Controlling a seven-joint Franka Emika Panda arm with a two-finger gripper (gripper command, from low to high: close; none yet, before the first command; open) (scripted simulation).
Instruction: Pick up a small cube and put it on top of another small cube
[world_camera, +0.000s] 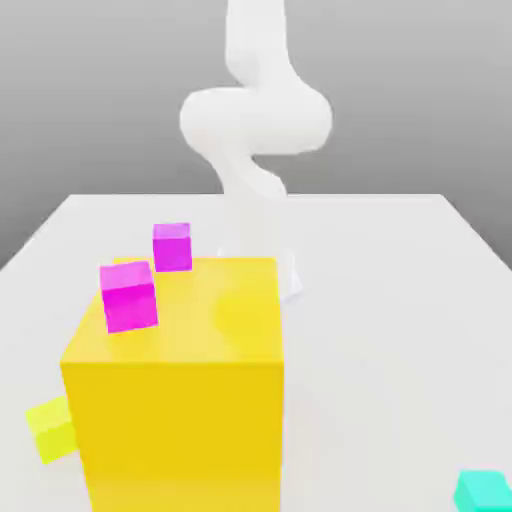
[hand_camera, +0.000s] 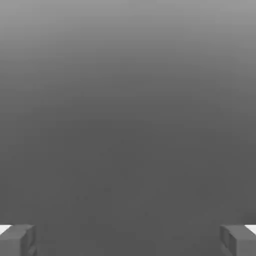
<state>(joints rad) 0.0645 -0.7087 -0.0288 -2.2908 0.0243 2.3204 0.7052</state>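
Exterior view is showing the small cube (world_camera: 484, 491) sitting far toward its right beyond the big yellow block (world_camera: 180, 380), and the empty, wide-apart gripper (hand_camera: 128, 240) is clear of that block.

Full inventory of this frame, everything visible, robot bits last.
big block: 1, yellow, front centre of the table, exterior view
magenta cubes: 2, both on top of the big block, one near its left edge, one at its back edge
yellow-green cube: 1, low at the exterior view's left, beside the big block
small cube: 1, cyan, bottom corner at the exterior view's right
table: 1, white
arm: 1, white, behind the big block
gripper: 1, grey fingers, jaws wide open, holding nothing
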